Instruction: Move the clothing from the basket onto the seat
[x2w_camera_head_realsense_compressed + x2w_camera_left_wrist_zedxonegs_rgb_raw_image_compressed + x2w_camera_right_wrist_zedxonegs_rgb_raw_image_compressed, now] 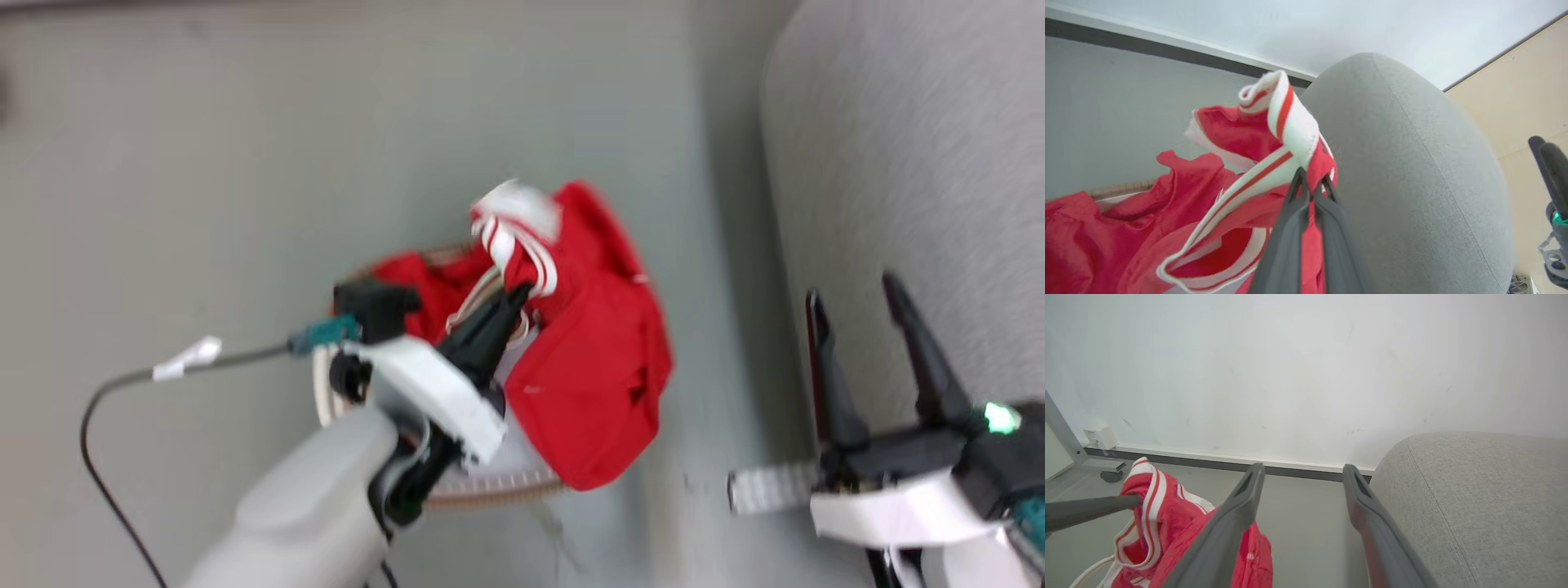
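Red fabric everywhere, basically: the clothing (596, 359) is a bunched-up heap of red with white striped trim, partly sitting in the basket (498, 488) and partly spilling over its rim on the side facing the seat (914, 163). The basket sits on the grey floor (204, 163) near that big grey upholstered seat, with a strip of floor between them. The left gripper (519, 296) has its two dark fingers pinched nearly together on a fold of the red cloth right by the striped white band. That bit is lifted above the pile while the rest hangs down into the basket. In the left wrist view the cloth is squeezed between the fingers, with the band curling over the tips. The right gripper (851, 287) is over by the seat edge, fingers spread wide apart and nothing between them. A dark cable (106, 392) with a white tag loops over the floor by the left arm. Head view is kinda blurry, so finer detail is lost.
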Robot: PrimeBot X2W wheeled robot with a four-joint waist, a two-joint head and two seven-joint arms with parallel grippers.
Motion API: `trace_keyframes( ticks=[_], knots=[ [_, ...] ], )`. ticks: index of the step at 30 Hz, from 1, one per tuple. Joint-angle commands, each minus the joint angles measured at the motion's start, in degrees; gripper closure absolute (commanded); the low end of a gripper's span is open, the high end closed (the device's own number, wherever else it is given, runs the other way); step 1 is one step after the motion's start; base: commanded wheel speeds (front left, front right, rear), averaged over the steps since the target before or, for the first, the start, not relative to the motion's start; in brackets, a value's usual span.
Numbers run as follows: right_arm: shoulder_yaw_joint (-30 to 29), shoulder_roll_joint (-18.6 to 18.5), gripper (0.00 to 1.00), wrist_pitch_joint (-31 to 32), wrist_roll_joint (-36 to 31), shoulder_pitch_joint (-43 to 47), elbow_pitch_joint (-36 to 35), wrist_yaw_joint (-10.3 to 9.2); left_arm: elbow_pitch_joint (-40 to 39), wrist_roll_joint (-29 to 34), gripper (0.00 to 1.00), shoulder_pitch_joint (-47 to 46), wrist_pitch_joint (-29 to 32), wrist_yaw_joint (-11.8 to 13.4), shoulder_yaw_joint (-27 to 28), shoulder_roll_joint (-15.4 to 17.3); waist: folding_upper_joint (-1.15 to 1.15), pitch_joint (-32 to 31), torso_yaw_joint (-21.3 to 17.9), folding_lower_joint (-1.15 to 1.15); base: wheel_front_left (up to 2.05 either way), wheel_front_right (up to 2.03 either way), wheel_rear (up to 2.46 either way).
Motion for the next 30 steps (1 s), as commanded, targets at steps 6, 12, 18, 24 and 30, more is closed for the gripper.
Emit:
trace_keyframes(
  ticks=[6, 12, 18, 24, 30],
  knots=[
    [-0.4, -0.2, 0.00, 0.0, 0.9, 6.2, 2.4, -0.12, -5.6, 5.3, 1.00, 8.4, -0.1, 0.1, 5.0, 0.6, 0.00, -17.7, 3.3, 0.01, 0.00, 0.00, 0.00],
    [-0.1, -0.2, 0.00, 0.0, 0.8, 10.0, 3.8, -0.12, -10.0, 8.0, 1.00, 12.3, -0.1, 2.2, 8.6, 1.8, 0.00, -24.5, 4.3, 0.01, 0.00, 0.00, 0.00],
    [0.7, -0.2, 0.00, 0.0, 0.6, 13.1, 4.8, -0.12, -15.3, 9.3, 1.00, 13.9, 0.0, 5.2, 10.6, 3.9, 0.00, -29.2, 4.8, 0.01, 0.00, 0.00, 0.00],
    [1.0, -0.2, 0.00, 0.0, 0.1, 15.4, 4.4, -0.12, -23.0, 9.0, 1.00, 14.7, 1.1, 8.3, 12.1, 6.2, 0.00, -31.5, 5.6, 0.01, 0.00, 0.00, 0.00],
    [1.4, -0.2, 0.00, 0.0, -0.4, 15.1, 4.1, -0.12, -28.5, 8.6, 1.00, 15.4, 2.3, 10.8, 13.2, 7.8, 0.00, -32.0, 6.3, 0.01, 0.00, 0.00, 0.00]
  ],
)
